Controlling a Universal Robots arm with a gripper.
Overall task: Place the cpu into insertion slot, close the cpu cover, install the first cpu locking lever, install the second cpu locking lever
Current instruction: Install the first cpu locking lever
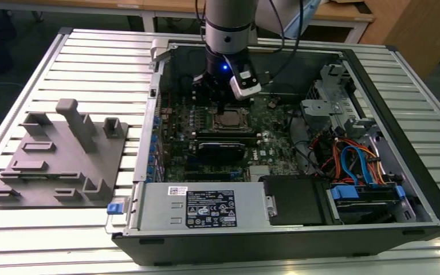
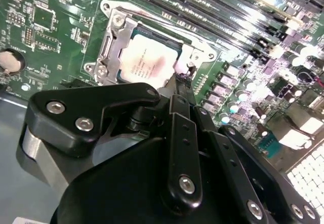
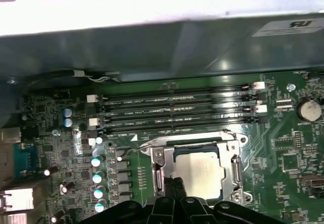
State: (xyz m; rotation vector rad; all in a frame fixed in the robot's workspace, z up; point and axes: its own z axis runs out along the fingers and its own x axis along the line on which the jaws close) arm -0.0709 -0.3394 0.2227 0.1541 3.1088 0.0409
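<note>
CPU sits in the insertion slot on the motherboard, with the CPU cover lying flat around it. My end effector hangs at the slot's edge, fingers pressed together, gripping nothing I can see.

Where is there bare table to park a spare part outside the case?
The slatted table is bare beyond the grey fixture tray and in front of it. Inside the case, around the gripper and cpu, it is crowded.

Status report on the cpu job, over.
The gripper low at cpu cover edge. The cpu seated, cover down over it. Nothing in the way.
</note>
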